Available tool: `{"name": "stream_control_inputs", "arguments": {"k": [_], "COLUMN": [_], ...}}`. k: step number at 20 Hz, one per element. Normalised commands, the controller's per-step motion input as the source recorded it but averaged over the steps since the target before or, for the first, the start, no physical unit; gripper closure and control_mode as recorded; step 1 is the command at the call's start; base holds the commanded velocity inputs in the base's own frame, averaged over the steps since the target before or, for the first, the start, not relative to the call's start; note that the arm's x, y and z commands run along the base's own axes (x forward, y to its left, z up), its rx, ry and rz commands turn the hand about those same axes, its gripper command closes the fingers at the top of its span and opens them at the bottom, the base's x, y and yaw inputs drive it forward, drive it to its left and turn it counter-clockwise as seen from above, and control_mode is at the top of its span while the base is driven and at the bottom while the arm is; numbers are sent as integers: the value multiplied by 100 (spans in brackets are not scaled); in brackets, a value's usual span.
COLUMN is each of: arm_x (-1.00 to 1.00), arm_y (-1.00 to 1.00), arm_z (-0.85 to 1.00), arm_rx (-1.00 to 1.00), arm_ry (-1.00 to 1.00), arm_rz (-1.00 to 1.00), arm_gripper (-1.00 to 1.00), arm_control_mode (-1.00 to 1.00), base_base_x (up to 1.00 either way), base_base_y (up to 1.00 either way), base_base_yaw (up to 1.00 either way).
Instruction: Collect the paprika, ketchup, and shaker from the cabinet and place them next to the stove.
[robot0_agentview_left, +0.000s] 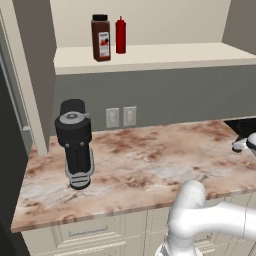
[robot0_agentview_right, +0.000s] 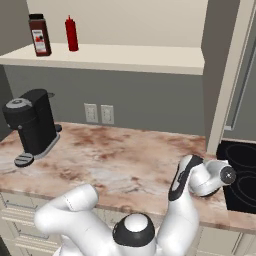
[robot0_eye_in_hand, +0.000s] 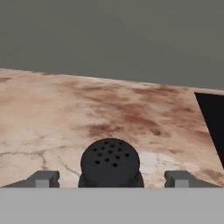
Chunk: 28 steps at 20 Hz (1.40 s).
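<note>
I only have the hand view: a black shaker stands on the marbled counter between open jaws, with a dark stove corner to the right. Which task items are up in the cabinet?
Observer: The paprika and the ketchup both stand upright on the cabinet shelf, toward its left end.
Operator: Are the two touching?
Observer: No. The right base view shows a clear gap between them, with the paprika on the left.
Operator: Anything else on the counter?
Observer: A black coffee machine stands at the left end of the counter, far from the stove.
</note>
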Motion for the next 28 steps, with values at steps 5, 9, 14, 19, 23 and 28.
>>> {"name": "stream_control_inputs", "arguments": {"k": [5,9,14,19,23,28], "arm_x": [-3,-11,-14,-26,-43,-37], "arm_y": [27,74,98,100,100,100], "arm_z": [64,60,38,17,35,62], "arm_rx": [0,-2,-7,-5,0,0], "arm_ry": [0,1,6,4,4,5], "arm_rz": [0,0,-4,-7,-2,0], "arm_gripper": [-100,-100,-100,-100,-100,-100], "arm_control_mode": [-100,-100,-100,-100,-100,-100], "base_base_x": [0,0,0,0,0,0], "base_base_y": [0,0,0,0,0,0], "base_base_yaw": [0,0,0,0,0,0]}}
